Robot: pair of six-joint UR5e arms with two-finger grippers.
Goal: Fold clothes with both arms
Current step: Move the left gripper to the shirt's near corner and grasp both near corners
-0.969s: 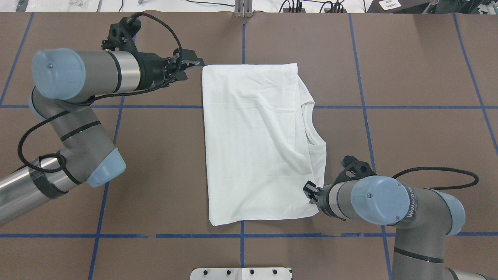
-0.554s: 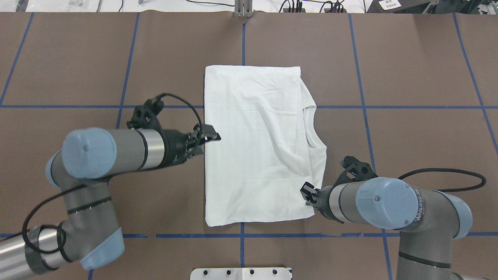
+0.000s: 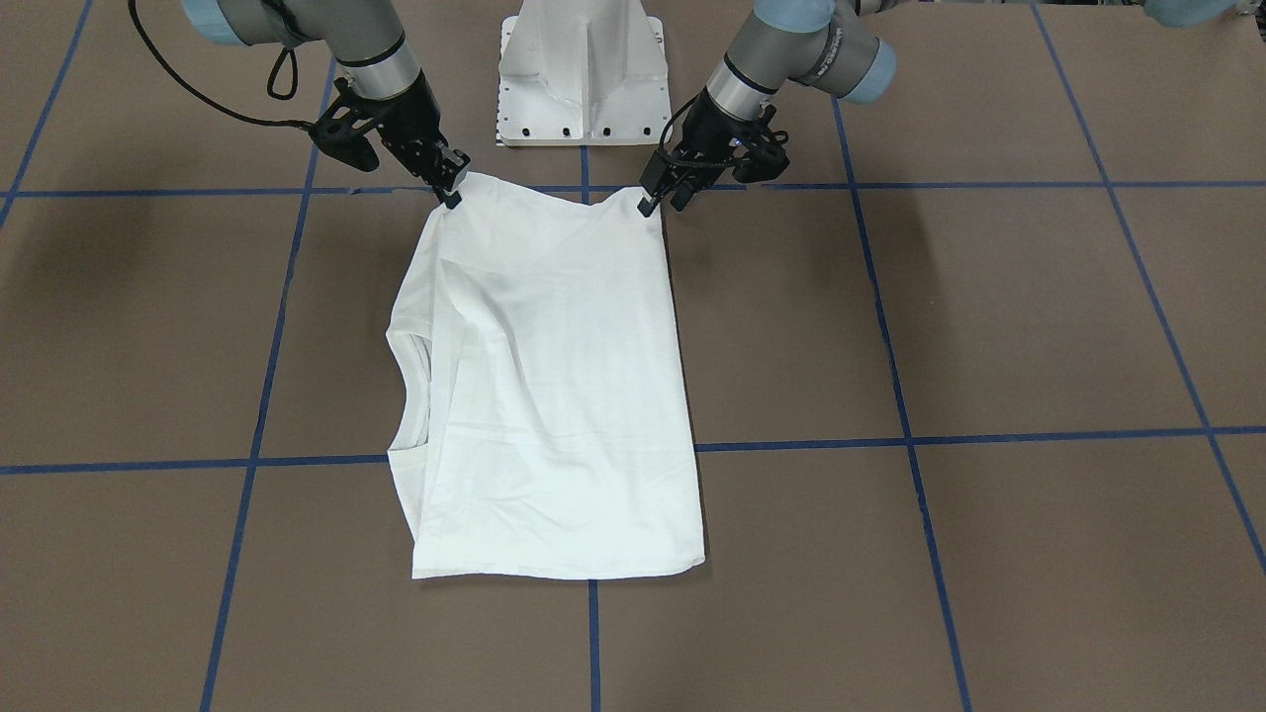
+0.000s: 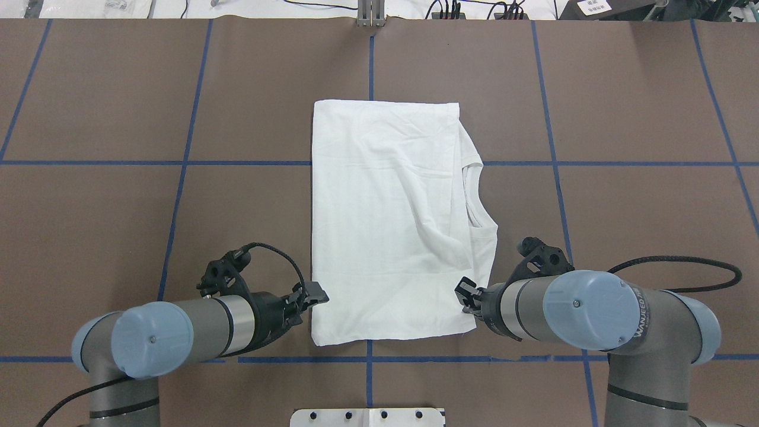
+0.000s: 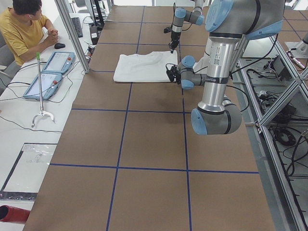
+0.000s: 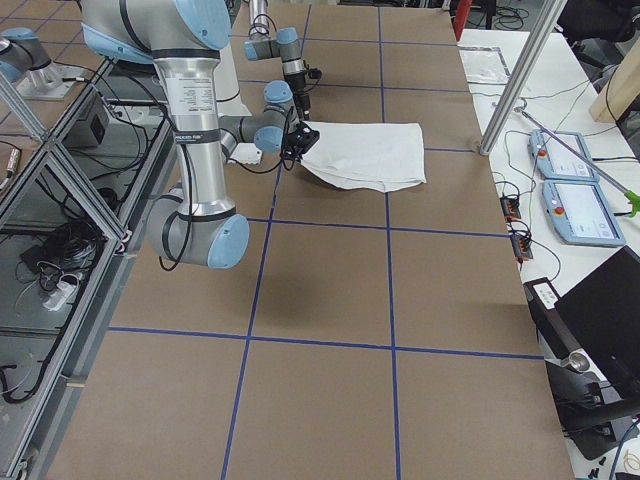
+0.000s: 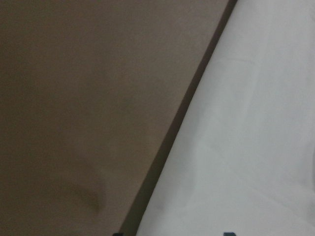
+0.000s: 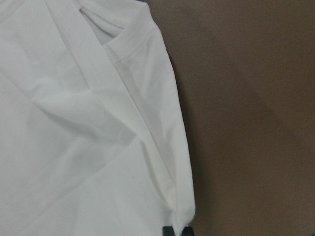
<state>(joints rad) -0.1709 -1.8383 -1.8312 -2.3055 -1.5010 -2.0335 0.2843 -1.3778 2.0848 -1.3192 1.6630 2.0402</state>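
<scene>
I am looking at a brown table marked into squares by blue tape, with the white pedestal at the robot's edge. In the left side view a person in yellow is sitting at a white bench beside two tablets; cables and aluminium framing are running along the robot's side. The only writing I am finding is a label on the right arm, reading WANJEED as far as I can make it out. The shirt is lying in the table's middle, folded into a long rectangle, collar toward the robot's right. The right gripper is pinching the shirt's near right corner, which is rising slightly off the table. The left gripper is sitting at the near left corner with its fingers spread apart, the cloth's edge running between them in the wrist view.
</scene>
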